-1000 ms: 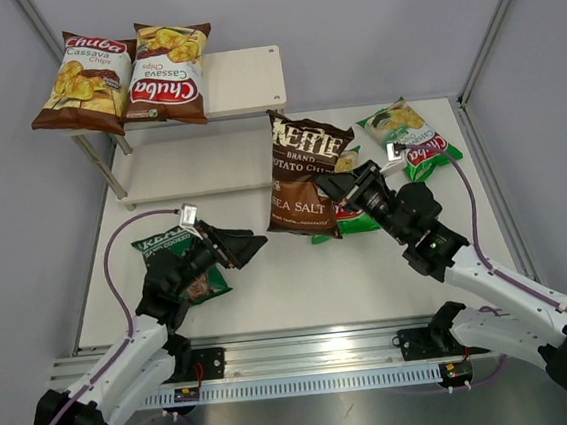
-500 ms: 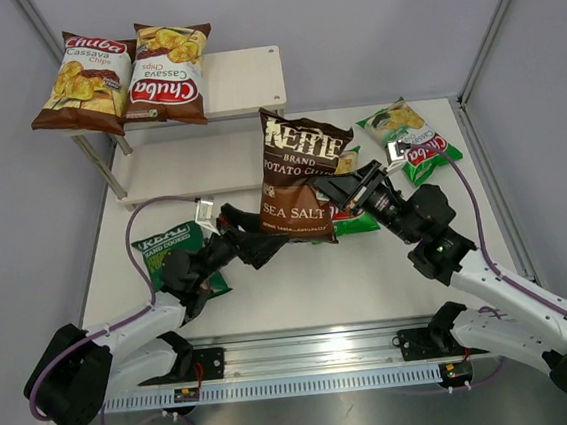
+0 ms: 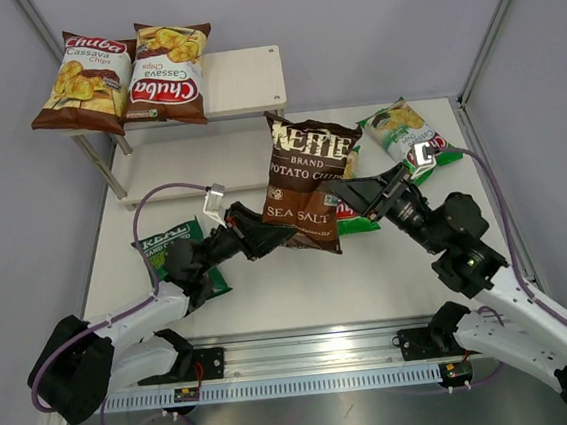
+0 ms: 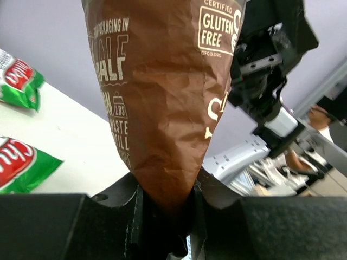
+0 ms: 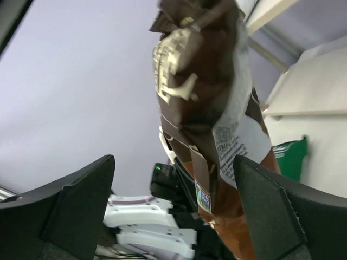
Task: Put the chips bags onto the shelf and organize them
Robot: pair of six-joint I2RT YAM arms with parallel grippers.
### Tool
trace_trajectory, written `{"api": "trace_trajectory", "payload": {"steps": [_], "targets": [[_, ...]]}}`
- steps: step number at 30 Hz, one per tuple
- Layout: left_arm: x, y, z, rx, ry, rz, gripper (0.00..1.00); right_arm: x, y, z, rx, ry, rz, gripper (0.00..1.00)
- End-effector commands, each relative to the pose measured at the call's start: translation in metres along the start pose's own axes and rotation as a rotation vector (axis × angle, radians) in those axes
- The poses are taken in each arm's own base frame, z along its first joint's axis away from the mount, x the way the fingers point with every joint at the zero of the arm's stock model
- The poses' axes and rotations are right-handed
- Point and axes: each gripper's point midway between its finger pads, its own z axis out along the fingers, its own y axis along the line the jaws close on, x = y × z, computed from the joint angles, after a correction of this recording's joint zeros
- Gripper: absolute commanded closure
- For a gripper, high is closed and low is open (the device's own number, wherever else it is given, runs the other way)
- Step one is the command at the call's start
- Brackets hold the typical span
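Observation:
The dark brown Kettle bag [image 3: 308,175] hangs upright above the table. My left gripper [image 3: 276,236] is shut on its lower left corner; in the left wrist view the brown bag [image 4: 162,97] is pinched in my left gripper [image 4: 165,211]. At the bag's right edge my right gripper [image 3: 354,192] stands open; the right wrist view shows the bag [image 5: 200,108] loose in that gripper [image 5: 173,200]. Two Chuba bags [image 3: 83,81] [image 3: 168,75] lie on the shelf's top board [image 3: 246,80]. A dark green bag [image 3: 169,248] lies under my left arm.
One green Chuba bag [image 3: 406,132] lies at the table's back right, another [image 3: 356,217] partly under the Kettle bag. The shelf's lower board [image 3: 189,166] sits at the back left. Grey walls enclose the table on three sides.
My left gripper reached right and shut on the Kettle bag's lower corner. My right gripper let go of the bag, opened and drew back a little to the right.

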Motion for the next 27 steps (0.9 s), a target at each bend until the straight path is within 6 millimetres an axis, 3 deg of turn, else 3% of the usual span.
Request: {"api": "trace_trajectory", "payload": {"steps": [1, 2, 3, 5, 6, 9, 17, 22, 23, 27], "targets": [[-0.019, -0.056, 0.006, 0.206, 0.043, 0.102, 0.82, -0.013, 0.015, -0.021, 0.030, 0.024, -0.323, 0.01], [-0.022, -0.066, 0.007, 0.241, 0.060, 0.108, 0.83, -0.016, 0.027, -0.029, -0.004, 0.038, -0.419, 0.01], [-0.016, -0.076, 0.004, 0.288, 0.110, 0.097, 0.82, -0.007, 0.020, -0.036, 0.021, 0.096, -0.449, 0.00], [-0.015, -0.091, 0.001, 0.351, 0.142, 0.100, 0.82, -0.006, 0.030, -0.046, -0.001, 0.131, -0.496, 0.01], [-0.015, -0.105, -0.003, 0.409, 0.164, 0.106, 0.82, -0.002, 0.026, -0.051, 0.024, 0.167, -0.501, 0.01], [-0.017, -0.120, -0.004, 0.455, 0.194, 0.101, 0.77, 0.002, 0.040, -0.062, -0.020, 0.217, -0.533, 0.01], [0.004, -0.120, 0.015, 0.428, 0.361, 0.019, 0.76, 0.022, 0.093, -0.078, -0.280, 0.338, -0.558, 0.01], [0.019, -0.136, 0.006, 0.538, 0.422, 0.017, 0.76, 0.002, 0.085, -0.066, -0.181, 0.233, -0.526, 0.02], [0.022, -0.133, 0.007, 0.534, 0.434, 0.005, 0.76, 0.003, 0.083, -0.063, -0.176, 0.234, -0.515, 0.03], [0.025, -0.131, 0.008, 0.531, 0.458, 0.004, 0.75, 0.003, 0.086, -0.053, -0.193, 0.223, -0.470, 0.40]]}}
